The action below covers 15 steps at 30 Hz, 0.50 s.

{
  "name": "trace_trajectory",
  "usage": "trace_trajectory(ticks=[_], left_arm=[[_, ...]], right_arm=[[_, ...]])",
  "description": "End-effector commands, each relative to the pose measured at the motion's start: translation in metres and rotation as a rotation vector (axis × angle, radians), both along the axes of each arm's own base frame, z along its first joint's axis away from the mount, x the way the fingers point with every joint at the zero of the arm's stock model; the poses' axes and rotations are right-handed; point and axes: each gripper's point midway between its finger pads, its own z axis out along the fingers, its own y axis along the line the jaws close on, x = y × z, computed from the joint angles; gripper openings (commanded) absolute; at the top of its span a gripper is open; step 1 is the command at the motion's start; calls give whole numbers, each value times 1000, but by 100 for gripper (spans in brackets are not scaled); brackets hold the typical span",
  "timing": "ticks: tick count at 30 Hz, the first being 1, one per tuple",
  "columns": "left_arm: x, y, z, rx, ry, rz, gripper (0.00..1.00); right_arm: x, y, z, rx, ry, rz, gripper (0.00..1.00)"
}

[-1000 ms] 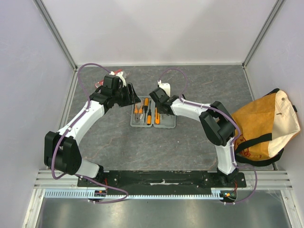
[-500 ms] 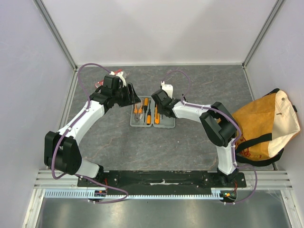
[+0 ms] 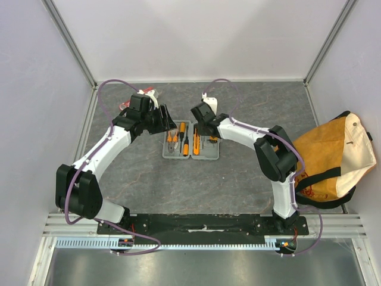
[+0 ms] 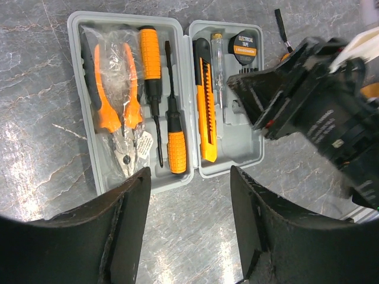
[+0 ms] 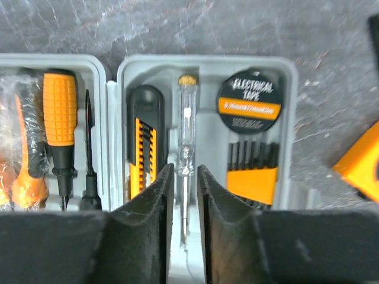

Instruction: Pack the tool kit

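The tool kit lies open and flat at mid-table, a grey case with orange-and-black tools in its slots. Its left half holds bagged pliers and two screwdrivers. In the right half sit a utility knife, a clear tester screwdriver, electrical tape and a bit set. My right gripper hovers over the tester screwdriver, jaws narrowly open, a gap on either side of its shaft. My left gripper stands wide open and empty over the case's left half.
A tan canvas bag with black straps lies at the right edge. Red-orange packets sit behind the left arm, and an orange corner shows right of the case. Both grippers crowd the case's far end.
The right gripper's jaws have parted from shut and it has drawn back toward the case's far end. The tester screwdriver stays in its slot. The left arm has not moved.
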Motion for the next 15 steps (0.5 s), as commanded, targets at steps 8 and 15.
trace_trajectory(ticks=[8,15], left_arm=[[-4,8,41,-3,-104,10,65],[-14,7,44,-17,-90,-9,65]], right_arm=[[25,-83,115,-8,-195,50,66],[18,-128,74,-87,-49,196,87]])
